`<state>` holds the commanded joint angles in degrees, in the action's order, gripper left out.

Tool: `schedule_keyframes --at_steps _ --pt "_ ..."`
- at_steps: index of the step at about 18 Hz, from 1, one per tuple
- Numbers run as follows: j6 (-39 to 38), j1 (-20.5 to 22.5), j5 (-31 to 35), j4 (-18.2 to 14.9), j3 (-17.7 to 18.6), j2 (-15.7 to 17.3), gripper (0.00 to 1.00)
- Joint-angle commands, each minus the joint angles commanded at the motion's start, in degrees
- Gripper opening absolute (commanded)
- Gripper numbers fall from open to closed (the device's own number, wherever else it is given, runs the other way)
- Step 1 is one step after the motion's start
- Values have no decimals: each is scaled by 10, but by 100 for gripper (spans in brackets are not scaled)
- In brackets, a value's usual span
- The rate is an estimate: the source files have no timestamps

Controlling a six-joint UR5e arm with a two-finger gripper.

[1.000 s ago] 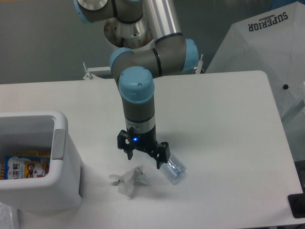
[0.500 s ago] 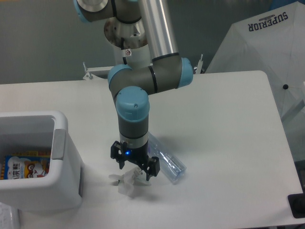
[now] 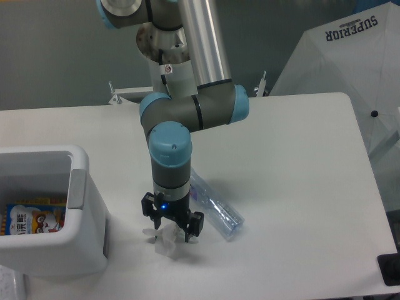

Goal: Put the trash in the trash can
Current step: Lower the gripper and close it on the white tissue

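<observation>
A crumpled white tissue wad (image 3: pixel 167 242) lies on the white table near its front edge. My gripper (image 3: pixel 171 232) hangs straight over it, fingers open and straddling the wad, low enough to hide its top. Just to the right, a clear plastic bottle (image 3: pixel 215 210) lies on its side, running diagonally from behind the arm toward the front right. The white trash can (image 3: pixel 80 247) with a grey side panel (image 3: pixel 77 188) stands at the left edge, a short way from the tissue. Something with a colourful label (image 3: pixel 31 220) shows inside it.
A white umbrella (image 3: pixel 350 69) printed SUPERIOR leans beyond the table's far right corner. A dark object (image 3: pixel 390 269) sits off the front right corner. A small metal bracket (image 3: pixel 119 95) is at the table's back edge.
The gripper has moved left and down, from over the bottle's far part to directly over the tissue wad. The bottle, earlier mostly hidden, now shows along its length.
</observation>
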<state>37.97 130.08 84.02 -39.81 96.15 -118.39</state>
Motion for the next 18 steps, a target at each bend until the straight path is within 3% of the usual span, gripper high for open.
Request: schedule_keyframes --at_steps 3,6,13,15,18 --pt "-3 0 0 -1 0 3 24" --pt "-18 0 0 -1 0 6 1" --pt "-56 3 -7 -1 -23 21 0" --pt "-83 6 -29 -1 -49 21 0" --pt "-182 11 -67 -1 -113 20 0"
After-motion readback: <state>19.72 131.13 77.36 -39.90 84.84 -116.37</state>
